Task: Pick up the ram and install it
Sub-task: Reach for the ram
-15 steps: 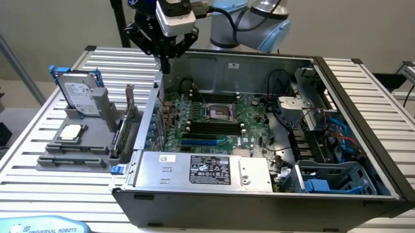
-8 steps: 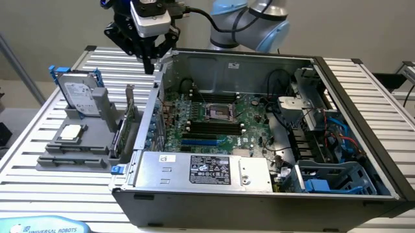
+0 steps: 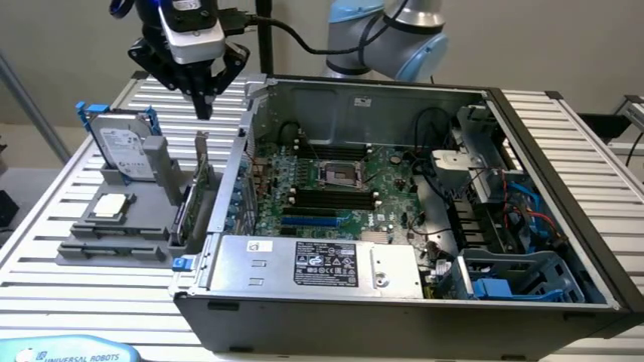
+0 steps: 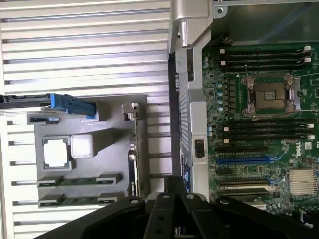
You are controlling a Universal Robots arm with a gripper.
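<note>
The end effector hangs above the far end of the gray holder tray, over the upright expansion card and just beside the open computer case. Its fingers are drawn together to a point and hold nothing.

The ram lies flat in a clipped slot of the tray, with a second green stick parallel beside it and a CPU near them. It is well apart from the end effector. The tray sits on the slatted desk with a hard drive standing at its far end. On the motherboard the black memory slots flank the processor socket.
</note>
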